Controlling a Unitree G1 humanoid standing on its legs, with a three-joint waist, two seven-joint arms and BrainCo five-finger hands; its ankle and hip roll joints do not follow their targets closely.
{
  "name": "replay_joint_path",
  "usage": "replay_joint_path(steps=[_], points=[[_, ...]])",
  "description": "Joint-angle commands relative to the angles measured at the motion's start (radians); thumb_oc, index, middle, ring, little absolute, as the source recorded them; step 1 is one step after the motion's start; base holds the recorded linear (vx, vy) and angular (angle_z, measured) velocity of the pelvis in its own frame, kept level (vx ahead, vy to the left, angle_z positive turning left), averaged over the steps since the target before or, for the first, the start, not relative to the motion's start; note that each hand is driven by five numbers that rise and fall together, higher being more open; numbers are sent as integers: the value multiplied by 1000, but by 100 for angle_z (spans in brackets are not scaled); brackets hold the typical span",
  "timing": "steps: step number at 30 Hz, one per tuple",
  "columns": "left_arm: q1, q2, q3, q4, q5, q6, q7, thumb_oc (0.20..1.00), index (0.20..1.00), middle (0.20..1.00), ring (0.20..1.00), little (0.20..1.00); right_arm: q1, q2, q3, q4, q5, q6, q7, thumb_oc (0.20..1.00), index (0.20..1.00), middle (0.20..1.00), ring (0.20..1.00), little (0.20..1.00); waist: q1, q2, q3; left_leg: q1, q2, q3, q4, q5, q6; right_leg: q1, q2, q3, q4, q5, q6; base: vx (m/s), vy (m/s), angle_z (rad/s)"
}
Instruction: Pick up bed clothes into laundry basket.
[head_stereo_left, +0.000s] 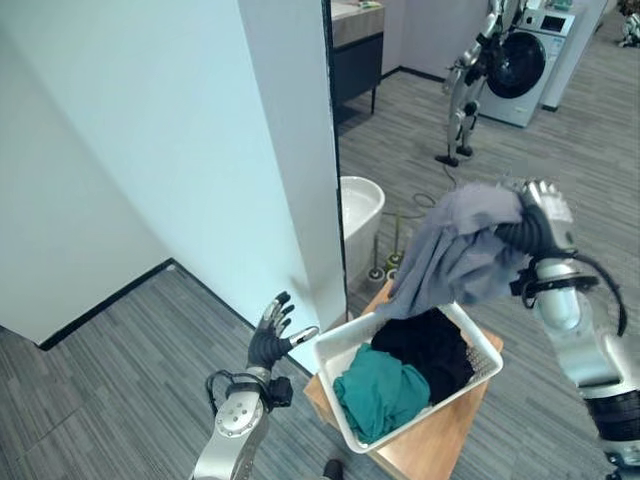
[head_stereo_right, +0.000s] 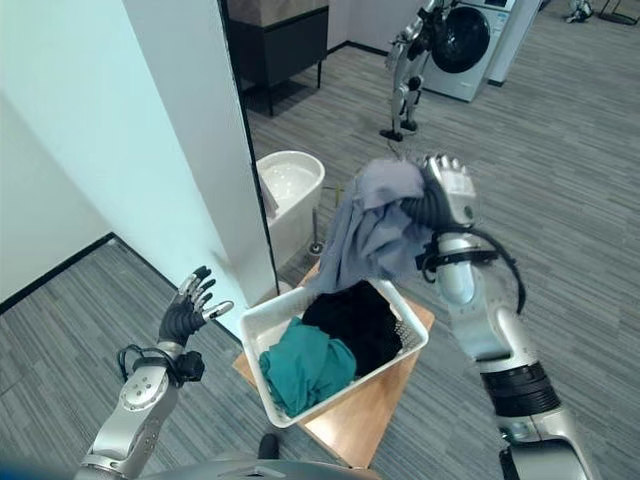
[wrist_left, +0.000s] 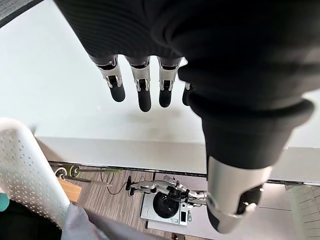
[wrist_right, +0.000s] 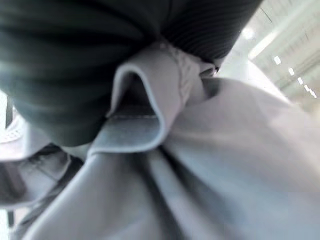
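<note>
My right hand (head_stereo_left: 540, 225) is raised above the white laundry basket (head_stereo_left: 335, 350) and is shut on a grey garment (head_stereo_left: 455, 250), which hangs in a bunch down to the basket's far rim. The grey garment (wrist_right: 210, 165) is bunched against the palm in the right wrist view. Inside the basket lie a teal garment (head_stereo_left: 380, 390) and a black garment (head_stereo_left: 435, 345). My left hand (head_stereo_left: 272, 335) is held up just left of the basket, fingers (wrist_left: 144, 92) straight and spread, holding nothing.
The basket rests on a low wooden table (head_stereo_left: 440, 435). A white wall corner (head_stereo_left: 300, 150) stands right behind it, with a white tub (head_stereo_left: 358, 210) beyond. Another robot (head_stereo_left: 465, 90) stands by a washing machine (head_stereo_left: 525, 60) far back. Grey plank floor lies all around.
</note>
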Motion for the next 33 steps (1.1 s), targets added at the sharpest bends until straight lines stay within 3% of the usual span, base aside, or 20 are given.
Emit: replay_joint_path(steps=[1, 11, 17, 18, 19, 26, 33], points=[[-29, 6, -1, -34, -13, -44, 8, 1000, 1000, 1000, 1000, 1000, -74, -33, 4, 12, -6, -23, -21, 200, 200, 200, 200, 200, 15, 11, -28, 33, 108, 43, 6, -18, -91, 34, -4, -54, 17, -52, -7, 0, 0, 0], [-19, -2, 3, -21, -20, -50, 13, 1000, 1000, 1000, 1000, 1000, 83, 30, 51, 119, -3, -19, 27, 200, 200, 200, 200, 200, 7, 20, -18, 27, 111, 39, 6, -14, -93, 28, -2, -58, 19, -55, -8, 0, 0, 0], [-19, 1, -17, 1, -24, -54, -2, 1000, 1000, 1000, 1000, 1000, 100, 74, 145, 313, -13, -12, 59, 200, 200, 200, 200, 200, 14, 28, -10, 25, 110, 32, 6, -9, -95, 31, -3, -67, 17, -56, -8, 0, 0, 0], [-19, 1, -20, 5, -31, -53, -10, 1000, 1000, 1000, 1000, 1000, 90, 86, 173, 352, -17, -11, 67, 451, 451, 451, 451, 451, 17, 29, -9, 24, 111, 31, 6, -8, -95, 33, -3, -69, 16, -58, -9, 0, 0, 0], [-20, 0, -27, 8, -37, -53, -14, 1000, 1000, 1000, 1000, 1000, 76, 98, 194, 388, -16, -5, 69, 1000, 1000, 1000, 1000, 1000, 24, 31, -8, 23, 111, 29, 6, -6, -96, 34, -4, -71, 15, -58, -9, 0, 0, 0], [-43, 28, -63, 26, -87, -63, -28, 1000, 1000, 1000, 1000, 1000, -103, 186, 321, 732, 9, 18, 24, 1000, 1000, 1000, 1000, 1000, 63, 39, -3, 13, 109, 18, 6, 6, -104, 33, -3, -88, 14, -58, -11, 2, -6, 5], [-35, 35, -71, 44, -121, -68, -40, 1000, 1000, 1000, 1000, 1000, -185, 196, 341, 850, 29, 31, 2, 1000, 1000, 1000, 1000, 1000, 87, 40, -7, 1, 107, 11, 6, 16, -107, 28, -3, -95, 14, -53, -13, 10, -8, 6]])
